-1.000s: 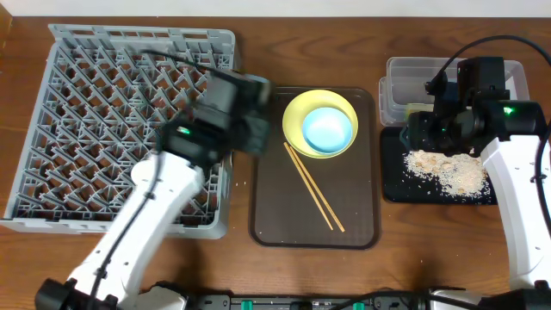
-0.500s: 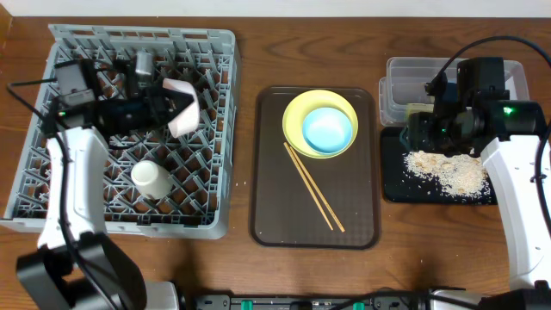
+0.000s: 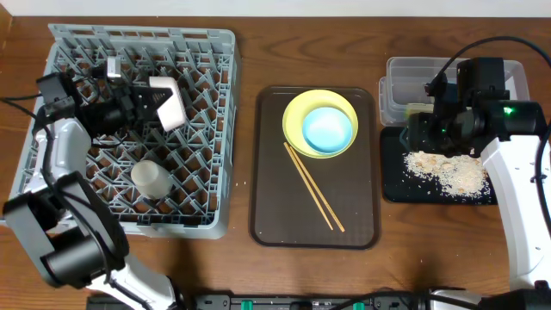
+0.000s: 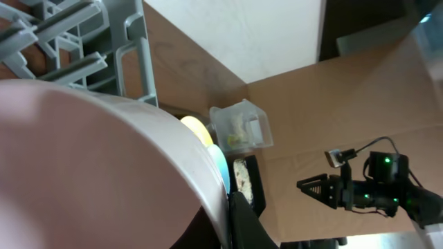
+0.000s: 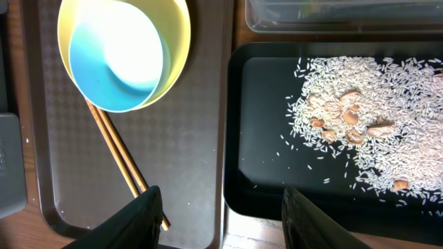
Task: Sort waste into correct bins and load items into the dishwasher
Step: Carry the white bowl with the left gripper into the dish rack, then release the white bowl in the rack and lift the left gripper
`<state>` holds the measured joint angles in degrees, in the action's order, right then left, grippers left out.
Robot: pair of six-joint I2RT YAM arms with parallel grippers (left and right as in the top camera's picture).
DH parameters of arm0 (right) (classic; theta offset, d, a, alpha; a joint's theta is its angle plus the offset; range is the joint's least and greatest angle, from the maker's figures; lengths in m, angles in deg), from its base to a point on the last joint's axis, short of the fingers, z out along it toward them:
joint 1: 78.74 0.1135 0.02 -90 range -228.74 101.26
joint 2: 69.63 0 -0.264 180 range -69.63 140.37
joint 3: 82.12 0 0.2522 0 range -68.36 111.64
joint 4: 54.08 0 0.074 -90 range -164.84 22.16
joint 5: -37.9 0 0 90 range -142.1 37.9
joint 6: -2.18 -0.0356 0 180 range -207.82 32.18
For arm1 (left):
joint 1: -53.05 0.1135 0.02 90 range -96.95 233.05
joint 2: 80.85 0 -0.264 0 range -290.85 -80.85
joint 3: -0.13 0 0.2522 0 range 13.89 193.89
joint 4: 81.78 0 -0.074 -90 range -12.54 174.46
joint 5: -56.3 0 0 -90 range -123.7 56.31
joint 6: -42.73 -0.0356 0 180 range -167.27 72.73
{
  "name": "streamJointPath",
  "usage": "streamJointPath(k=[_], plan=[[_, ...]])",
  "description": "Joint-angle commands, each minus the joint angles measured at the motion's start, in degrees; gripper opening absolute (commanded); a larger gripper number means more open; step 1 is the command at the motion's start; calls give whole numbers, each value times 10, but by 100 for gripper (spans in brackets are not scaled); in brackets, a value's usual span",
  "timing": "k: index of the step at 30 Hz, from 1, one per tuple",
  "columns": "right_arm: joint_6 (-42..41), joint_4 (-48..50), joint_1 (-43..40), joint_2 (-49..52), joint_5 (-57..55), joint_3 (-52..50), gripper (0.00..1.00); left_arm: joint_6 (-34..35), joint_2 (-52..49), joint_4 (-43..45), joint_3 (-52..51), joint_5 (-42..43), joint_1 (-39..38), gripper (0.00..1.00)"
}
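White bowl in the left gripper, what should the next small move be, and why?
Probably ease the white bowl down between the pegs of the dish rack, then open the left gripper. The bowl is held tilted over the rack's far rows, and the small white cup sits apart nearer the front, so that spot looks free.

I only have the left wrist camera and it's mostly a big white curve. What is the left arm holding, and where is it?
Observer: The left gripper holds the white bowl, tipped on edge, at the back half of the dish rack.
Operator: Anything else in that rack?
Observer: A small white cup sits in its front half, left of centre.
Operator: What's on the brown tray?
Observer: On the brown tray, wooden chopsticks lie loose beside the yellow plate, which holds the light blue bowl.
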<state>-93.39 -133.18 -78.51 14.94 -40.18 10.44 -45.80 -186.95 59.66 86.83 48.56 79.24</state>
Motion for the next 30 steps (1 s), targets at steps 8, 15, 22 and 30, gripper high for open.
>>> streamJointPath(k=[8,15,22,30], plan=[[5,-3,-2,-6,-1,10,54,-2,-50,24,7,31,22,8],[5,-3,-2,-6,-1,10,54,-2,-51,-9,3,-29,65,15],[5,-3,-2,-6,-1,10,54,-8,-51,-81,3,-104,87,42],[5,-3,-2,-6,-1,10,53,-8,-25,-119,4,-135,110,66]])
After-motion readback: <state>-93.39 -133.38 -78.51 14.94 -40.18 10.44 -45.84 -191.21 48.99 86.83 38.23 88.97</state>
